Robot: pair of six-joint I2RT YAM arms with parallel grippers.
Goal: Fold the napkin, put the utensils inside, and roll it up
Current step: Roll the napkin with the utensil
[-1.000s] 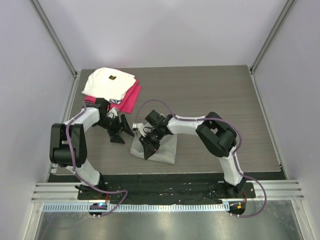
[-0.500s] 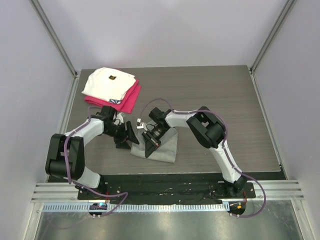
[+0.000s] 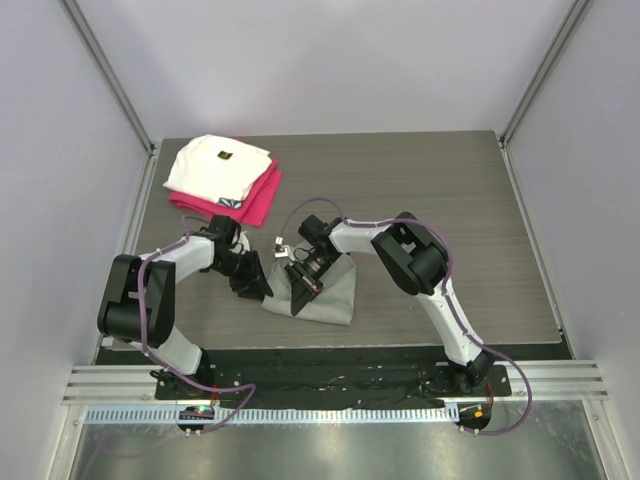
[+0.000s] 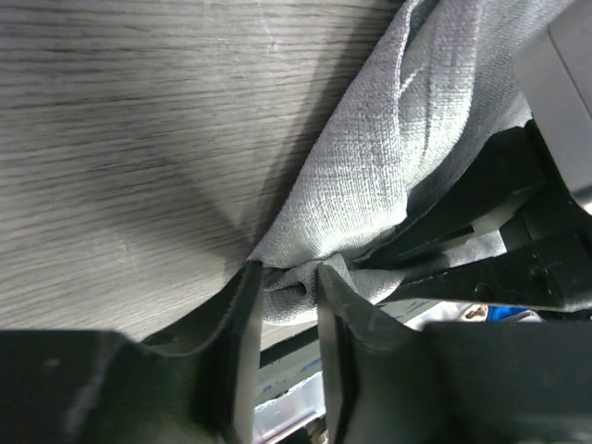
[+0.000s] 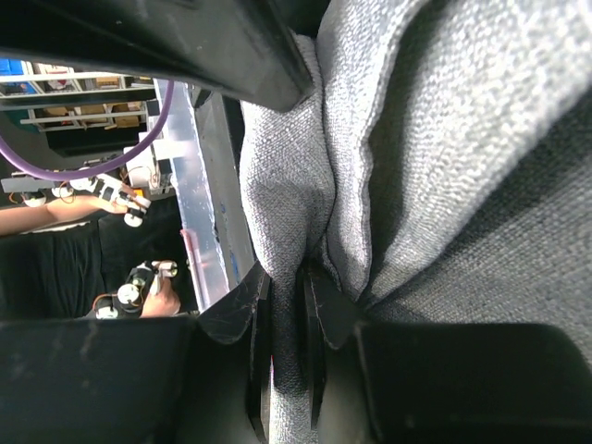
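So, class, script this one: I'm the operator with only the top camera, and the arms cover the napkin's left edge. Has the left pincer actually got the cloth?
Observer: Not yet. The left wrist view shows a bunched fold of the napkin between the fingers of the left pincer, which are still closing.
Operator: And the other arm?
Observer: Its wrist view shows the right pincer clamped on a thin fold, fingers nearly together.
Operator: Is the cloth lying flat?
Observer: Not at the left pincer. The left wrist view shows that edge looking raised, with its shadow on the table.
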